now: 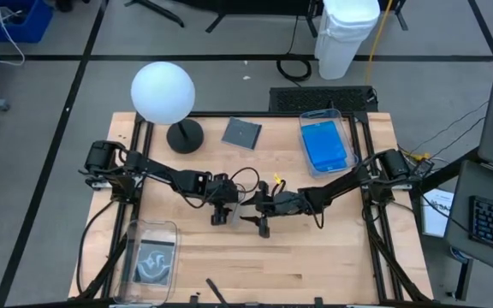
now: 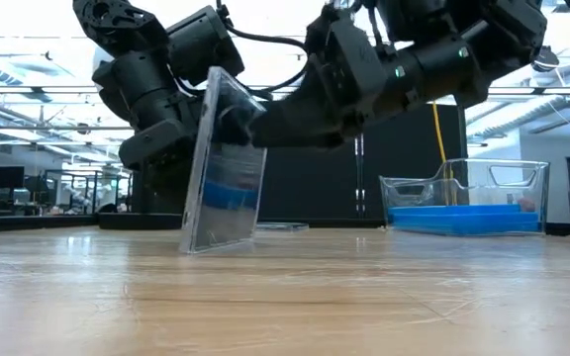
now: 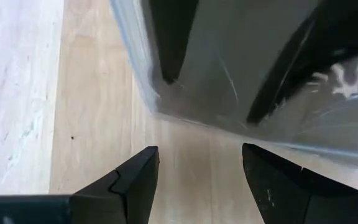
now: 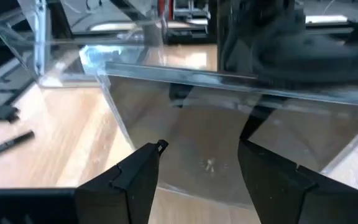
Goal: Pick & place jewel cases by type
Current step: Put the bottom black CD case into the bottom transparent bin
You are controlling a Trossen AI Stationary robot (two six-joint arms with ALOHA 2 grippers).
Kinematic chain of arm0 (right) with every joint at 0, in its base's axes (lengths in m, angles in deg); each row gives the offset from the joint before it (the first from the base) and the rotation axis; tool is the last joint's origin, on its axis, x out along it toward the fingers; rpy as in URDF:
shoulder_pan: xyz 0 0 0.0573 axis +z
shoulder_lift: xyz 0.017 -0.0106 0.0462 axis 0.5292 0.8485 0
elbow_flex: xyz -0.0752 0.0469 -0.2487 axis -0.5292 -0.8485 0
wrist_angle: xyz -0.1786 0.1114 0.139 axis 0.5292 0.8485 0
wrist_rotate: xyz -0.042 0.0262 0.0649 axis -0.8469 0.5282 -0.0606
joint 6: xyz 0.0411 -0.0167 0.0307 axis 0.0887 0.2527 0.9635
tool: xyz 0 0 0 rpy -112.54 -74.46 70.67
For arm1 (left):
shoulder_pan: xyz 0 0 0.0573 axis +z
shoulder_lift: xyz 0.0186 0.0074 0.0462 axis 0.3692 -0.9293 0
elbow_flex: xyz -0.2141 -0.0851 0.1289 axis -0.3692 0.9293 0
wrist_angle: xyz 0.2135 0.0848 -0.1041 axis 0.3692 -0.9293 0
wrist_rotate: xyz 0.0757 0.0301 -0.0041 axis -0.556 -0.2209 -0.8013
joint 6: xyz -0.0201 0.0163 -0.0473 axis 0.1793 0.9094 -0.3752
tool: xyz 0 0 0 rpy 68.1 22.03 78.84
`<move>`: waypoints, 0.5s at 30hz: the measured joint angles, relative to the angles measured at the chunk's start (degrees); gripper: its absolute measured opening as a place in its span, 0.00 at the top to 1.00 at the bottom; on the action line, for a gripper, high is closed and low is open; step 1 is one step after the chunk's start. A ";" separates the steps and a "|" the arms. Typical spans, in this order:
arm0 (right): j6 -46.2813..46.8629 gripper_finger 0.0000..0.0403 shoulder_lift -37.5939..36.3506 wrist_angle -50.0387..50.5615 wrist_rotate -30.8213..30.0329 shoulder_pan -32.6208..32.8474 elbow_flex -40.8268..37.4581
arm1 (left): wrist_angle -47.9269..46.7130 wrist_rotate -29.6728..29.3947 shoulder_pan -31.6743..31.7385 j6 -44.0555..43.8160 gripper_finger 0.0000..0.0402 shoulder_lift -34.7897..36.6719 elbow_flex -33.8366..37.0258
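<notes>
A clear-fronted jewel case (image 2: 224, 168) with a blue band showing in it stands almost upright on its lower edge (image 2: 218, 245) at mid-table, between my two grippers. My left gripper (image 1: 221, 216) is open on its left side; in the left wrist view (image 3: 197, 168) the case (image 3: 241, 62) lies just beyond the fingertips. My right gripper (image 1: 263, 222) is open on its right side, facing the case's broad face (image 4: 229, 118). A dark grey case (image 1: 241, 133) lies flat near the far edge. Blue cases fill the far-right bin (image 1: 325, 141). A dark case lies in the near-left bin (image 1: 151, 255). My left gripper: I cannot tell whether it touches the case; its open fingers (image 3: 135, 180) stand short of the case's edge with bare wood between them. My right gripper reaches the case's right face (image 2: 250, 129) level from the table's right with a finger; whether it touches, I cannot tell.
A white globe lamp (image 1: 163, 92) on a black base (image 1: 185, 135) stands at the far left. A dark pen-like object (image 1: 215, 291) lies near the near edge. Bare wood lies toward the near right of the table.
</notes>
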 joint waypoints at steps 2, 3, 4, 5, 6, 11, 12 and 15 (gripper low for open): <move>0.01 0.48 -0.01 0.03 0.06 0.04 0.00 | -0.10 0.00 -0.07 0.10 0.41 0.01 0.02; 0.00 0.48 0.02 0.44 0.03 0.02 -0.03 | -0.13 0.00 -0.06 0.07 0.41 0.01 0.02; 0.00 0.48 0.02 0.64 0.01 0.00 -0.06 | -0.20 0.00 -0.04 0.05 0.41 0.01 0.02; 0.01 0.48 0.02 0.62 0.00 0.00 -0.06 | -0.22 0.00 -0.06 0.05 0.41 0.01 0.02; 0.00 0.48 0.02 0.55 0.00 0.00 -0.06 | -0.24 0.00 -0.07 0.05 0.41 0.01 0.02; 0.02 0.48 0.02 0.54 -0.02 0.00 -0.06 | -0.26 0.00 -0.07 -0.02 0.41 0.06 0.02; 0.02 0.48 0.02 0.41 -0.02 0.00 -0.06 | -0.26 0.00 -0.07 -0.08 0.41 0.08 0.02; 0.02 0.48 0.02 -0.68 0.07 0.13 -0.06 | -0.26 0.00 -0.04 -0.36 0.41 0.12 0.04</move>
